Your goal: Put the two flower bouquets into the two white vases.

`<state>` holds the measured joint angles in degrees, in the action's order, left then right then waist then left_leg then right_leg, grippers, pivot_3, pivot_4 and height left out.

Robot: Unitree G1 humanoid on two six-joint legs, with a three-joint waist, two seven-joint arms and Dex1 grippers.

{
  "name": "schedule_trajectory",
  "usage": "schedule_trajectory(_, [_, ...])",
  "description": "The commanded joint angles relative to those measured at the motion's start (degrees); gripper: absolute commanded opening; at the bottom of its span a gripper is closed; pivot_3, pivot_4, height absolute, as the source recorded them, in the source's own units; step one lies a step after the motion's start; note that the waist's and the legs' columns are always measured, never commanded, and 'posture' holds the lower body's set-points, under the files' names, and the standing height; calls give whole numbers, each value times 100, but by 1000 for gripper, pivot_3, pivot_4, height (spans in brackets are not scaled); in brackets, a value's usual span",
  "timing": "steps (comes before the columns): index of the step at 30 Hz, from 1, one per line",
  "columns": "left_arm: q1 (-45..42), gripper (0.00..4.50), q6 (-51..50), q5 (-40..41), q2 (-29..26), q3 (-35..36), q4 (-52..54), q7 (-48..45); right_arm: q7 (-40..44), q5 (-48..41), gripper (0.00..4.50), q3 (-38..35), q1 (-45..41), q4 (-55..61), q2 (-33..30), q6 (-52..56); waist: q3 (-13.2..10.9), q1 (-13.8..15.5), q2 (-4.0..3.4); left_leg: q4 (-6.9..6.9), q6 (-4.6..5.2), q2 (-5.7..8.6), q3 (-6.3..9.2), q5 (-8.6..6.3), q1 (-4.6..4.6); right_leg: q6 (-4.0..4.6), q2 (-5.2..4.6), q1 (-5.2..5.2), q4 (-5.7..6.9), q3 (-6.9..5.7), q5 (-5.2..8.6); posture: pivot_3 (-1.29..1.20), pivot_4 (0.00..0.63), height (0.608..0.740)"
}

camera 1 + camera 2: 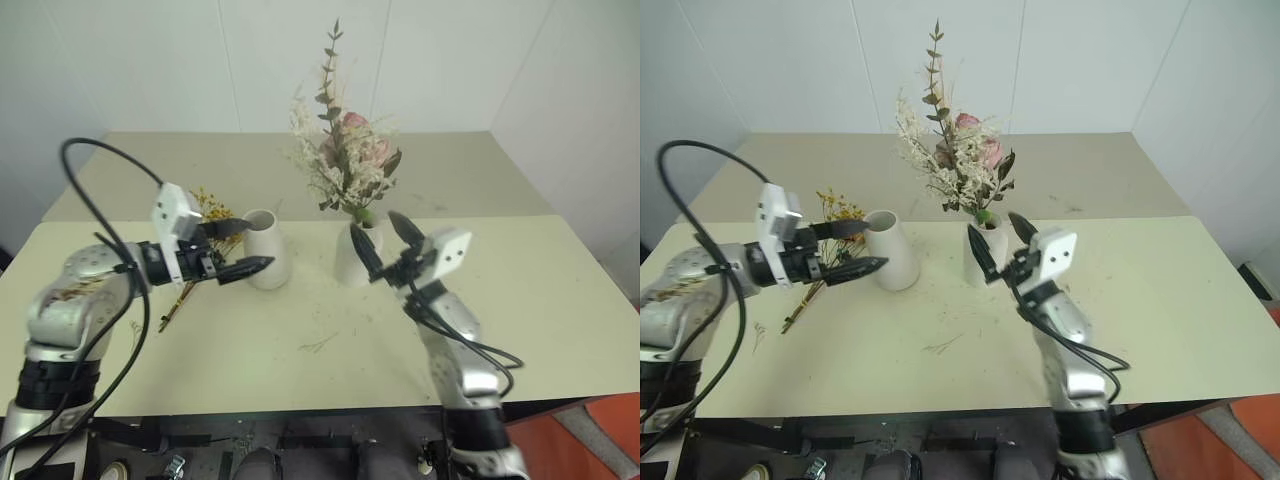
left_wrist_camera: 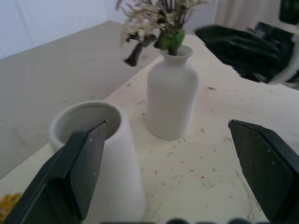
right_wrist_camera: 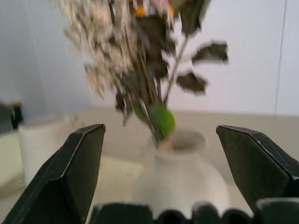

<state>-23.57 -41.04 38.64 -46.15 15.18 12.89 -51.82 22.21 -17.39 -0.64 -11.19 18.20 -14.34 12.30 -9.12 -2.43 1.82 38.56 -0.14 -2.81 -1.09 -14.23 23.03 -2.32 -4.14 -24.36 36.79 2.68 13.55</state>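
The cream-white and pink bouquet (image 1: 345,155) stands upright in the rounder narrow-necked white vase (image 1: 352,256) at the table's middle. My right gripper (image 1: 384,241) is open just to the right of this vase, apart from the stems, with the vase (image 3: 180,175) showing between its fingers. Left of it stands the tapered white vase (image 1: 268,250), its mouth empty (image 2: 88,122). My left gripper (image 1: 244,248) is open close against that vase's left side, holding nothing. The yellow-orange bouquet (image 1: 204,207) lies flat on the table behind my left gripper, partly hidden by it.
The pale table (image 1: 560,300) is strewn with dried flower crumbs, and a loose twig (image 1: 318,343) lies near its front. A second table (image 1: 460,170) adjoins it behind, up against white walls. A black cable (image 1: 100,210) loops over my left arm.
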Motion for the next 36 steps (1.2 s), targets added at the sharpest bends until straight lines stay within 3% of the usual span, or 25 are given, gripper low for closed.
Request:
schedule_trajectory(1, [519,4500,-647,294,-352,688,654,388,-43,-728,4477,-195,159,1399,-664,1815,-3,-41,0,0,0,0,-2,0,-3,0,0,0,2,2,0,0,150,740])
schedule_trajectory(5, [964,4500,-1732,150,-846,1010,1039,1214,263,-1747,4477,-406,54,2412,-2062,4015,-13,2,5,-2,0,-2,-2,0,-31,8,6,15,19,6,4,0,150,740])
schedule_trajectory(8, [843,4500,-2537,190,-1142,867,880,1541,155,-3172,4477,-830,-575,2448,-2262,5250,-21,30,18,-2,0,-5,11,1,-48,9,17,31,15,-1,13,0,150,740])
schedule_trajectory(11, [387,4500,-2974,-211,-1233,201,478,2013,-227,-3601,4477,-795,-1261,2413,-2165,5892,-21,56,19,-2,0,-3,18,1,-50,8,20,33,16,0,14,0,150,740])
schedule_trajectory(16, [-560,4500,-3402,-641,-772,-634,-486,2474,-872,-3984,4477,-751,-1952,2171,-1702,6587,-22,130,21,-10,0,0,23,0,-22,17,24,11,2,-2,9,0,150,740])
schedule_trajectory(23, [-1366,4500,-3064,-1239,-666,-1571,-1608,2256,-1358,-4424,4477,-834,-2321,2045,-1280,7180,-23,159,22,-11,0,2,29,0,24,18,16,-22,-4,-18,8,0,150,740])
schedule_trajectory(30, [-1890,4500,-2471,-1699,-201,-2248,-2427,1835,-1609,-4659,4477,-841,-2316,2093,-1080,7357,-23,161,22,-1,1,3,34,1,21,18,16,-17,9,-23,7,0,150,740])
schedule_trajectory(33, [-2009,3918,-2189,-1898,-102,-2374,-2777,1663,-1672,-4721,4500,-835,-2305,2118,-1082,7363,-23,162,22,7,1,4,36,1,19,19,16,-15,17,-23,7,0,150,740])
schedule_trajectory(36, [-2195,2952,-1953,-2141,36,-2464,-3168,1616,-1725,-4797,4500,-808,-2249,2147,-1123,7336,-23,158,22,7,1,3,37,1,18,18,16,-13,17,-23,7,0,150,740])
